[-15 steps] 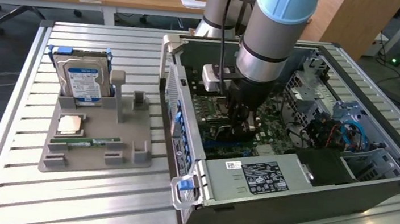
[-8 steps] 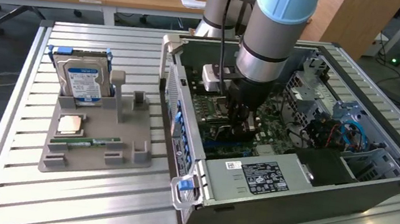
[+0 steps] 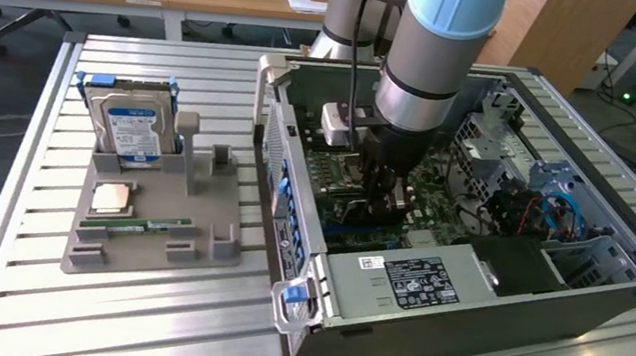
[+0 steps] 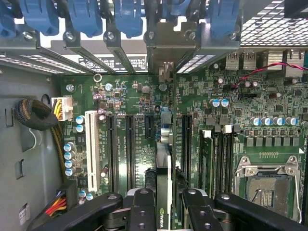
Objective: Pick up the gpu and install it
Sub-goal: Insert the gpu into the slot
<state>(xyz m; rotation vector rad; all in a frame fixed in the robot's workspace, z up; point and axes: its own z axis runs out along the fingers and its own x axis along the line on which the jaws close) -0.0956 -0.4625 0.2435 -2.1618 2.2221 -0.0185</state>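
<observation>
In the wrist view the gpu (image 4: pixel 163 163) stands edge-on between my two black fingers (image 4: pixel 143 207), a thin card running from my gripper (image 4: pixel 163 208) toward its metal bracket end (image 4: pixel 164 71) at the case's rear slot openings. My gripper is shut on it. The card sits low over the green motherboard (image 4: pixel 130 96), lined up along the black expansion slots (image 4: pixel 130 144); I cannot tell whether it is seated. In the exterior view my gripper (image 3: pixel 383 200) reaches down into the open computer case (image 3: pixel 461 305), and the arm hides the card.
A grey holder (image 3: pixel 152 249) to the exterior view's left of the case carries a blue-labelled hard drive (image 3: pixel 134 130), a CPU (image 3: pixel 112 198) and a green memory stick (image 3: pixel 136 226). Blue slot latches (image 4: pixel 127 19), a power cable bundle (image 4: pixel 33 113) and the CPU socket (image 4: pixel 264 183) surround the card.
</observation>
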